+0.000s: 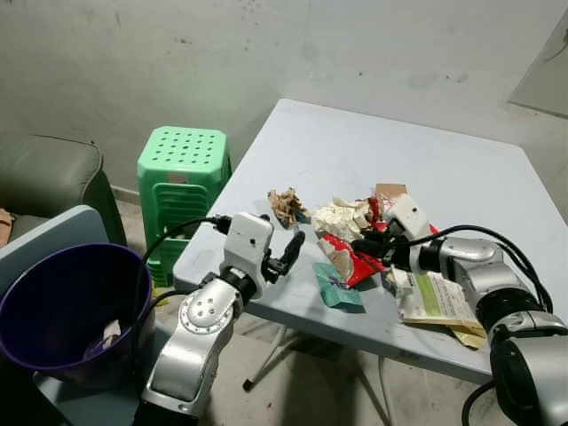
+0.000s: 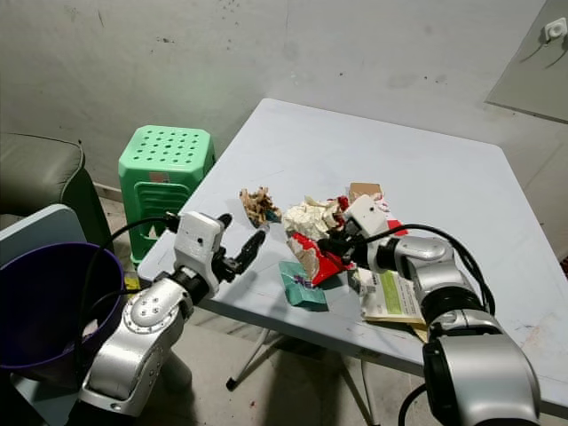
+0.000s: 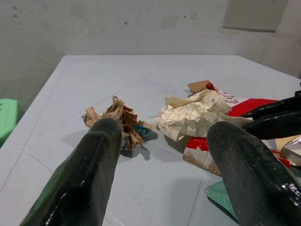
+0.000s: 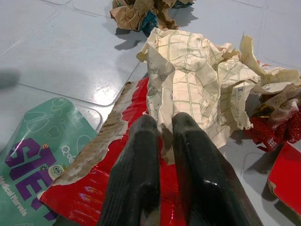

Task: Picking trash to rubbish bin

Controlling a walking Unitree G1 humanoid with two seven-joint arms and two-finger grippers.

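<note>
crumpled paper and torn red packaging lie heaped on the pale worktop (image 1: pixel 461 169), well apart from the purple rubbish bin (image 1: pixel 62 311) that stands on a grey-blue chair at the robot's left, beside a green plastic stool (image 1: pixel 182 173). the right tool (image 4: pixel 162 134) has its fingers pressed close together over the red wrapper (image 4: pixel 136 188), right at the lower edge of the cream checked paper (image 4: pixel 197 80); whether it actually pinches either one cannot be told. the left tool (image 1: pixel 291 250) hovers at the near edge of the worktop with its fingers spread and nothing between them, pointed toward a brown paper wad (image 3: pixel 120 117). a green sachet (image 1: pixel 337 284) lies just beside the red wrapper.

the risk, as i judge it: the pieces overlap, so a lift may drag a neighbour along and drop it on the floor. the bin is also far from the right arm, and a thin hold on a paper edge could slip during the carry.
</note>
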